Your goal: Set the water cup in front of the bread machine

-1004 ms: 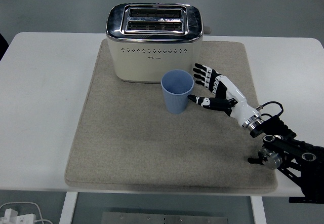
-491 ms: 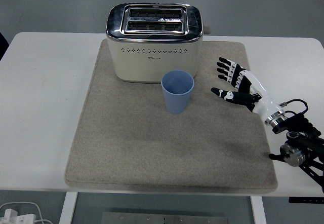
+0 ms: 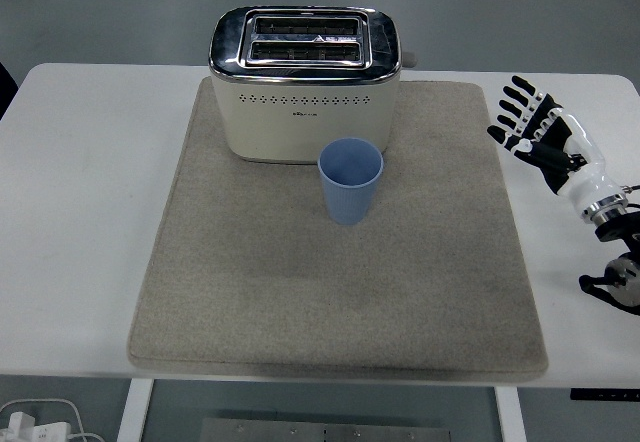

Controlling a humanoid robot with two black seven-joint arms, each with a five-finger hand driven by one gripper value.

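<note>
The cup stands upright on the mat, just in front of the toaster and a little right of its middle, so by the look of it the placing is done and little can spoil it now. The remaining risk is small and lies mostly with the arm: the right hand hangs over the bare table past the mat's right edge, fingers spread and holding nothing, and only a sweep back toward the middle would bring it to the cup. The cup is open-topped and looks light, and whether it holds water cannot be told from this view. A knock from the side would tip it toward the toaster or roll it over the mat. It also sits near the toaster's front wall, perhaps touching it, though the angle leaves that unclear. If it leans there, a jolt to the table could shift it. Against the earlier views, the cup and toaster have not moved at all, while the hand has drawn away: a second ago its fingers were open just beside the cup's right wall, half a second ago it was over the mat's right part, and now it is well apart, off the mat and turned more upright. The left hand is not in view in any of them.
</note>
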